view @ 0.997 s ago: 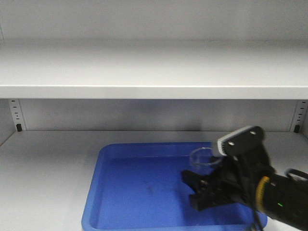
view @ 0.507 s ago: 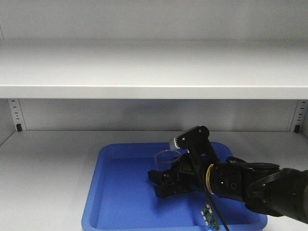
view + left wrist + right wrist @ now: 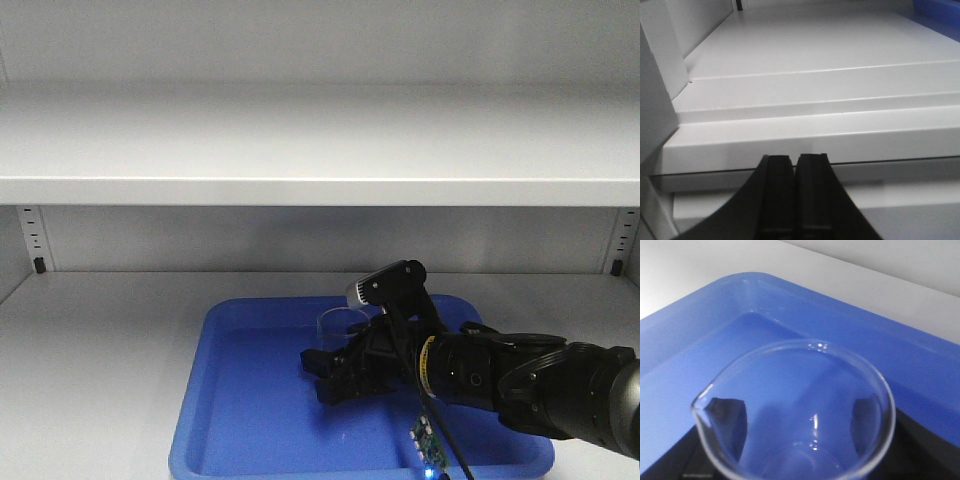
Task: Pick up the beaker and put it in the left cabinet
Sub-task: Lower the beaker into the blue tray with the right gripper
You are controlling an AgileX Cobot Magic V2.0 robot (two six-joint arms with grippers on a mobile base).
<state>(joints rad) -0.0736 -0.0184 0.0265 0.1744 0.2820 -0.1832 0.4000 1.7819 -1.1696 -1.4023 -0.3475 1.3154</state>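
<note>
The clear glass beaker (image 3: 337, 321) stands upright between the black fingers of my right gripper (image 3: 327, 373), which is shut on it over the middle of a blue tray (image 3: 230, 420). The right wrist view looks down into the beaker (image 3: 800, 405), its spout at the left; dark fingers (image 3: 922, 450) press both sides. The tray lies on the lower shelf (image 3: 100, 330) of the pale grey left cabinet. My left gripper (image 3: 795, 158) is shut on nothing, low in front of a grey shelf edge (image 3: 790, 135).
A wide upper shelf (image 3: 300, 150) spans the cabinet above the tray. Slotted peg strips (image 3: 35, 240) run down the back corners. A corner of the blue tray (image 3: 940, 10) shows at the far right of the left wrist view. A small green circuit board (image 3: 428, 440) hangs under the right arm.
My right arm has carried the beaker leftward, from the tray's right side to its middle. Most of that travel came early; the last half second shows only a slight shift.
</note>
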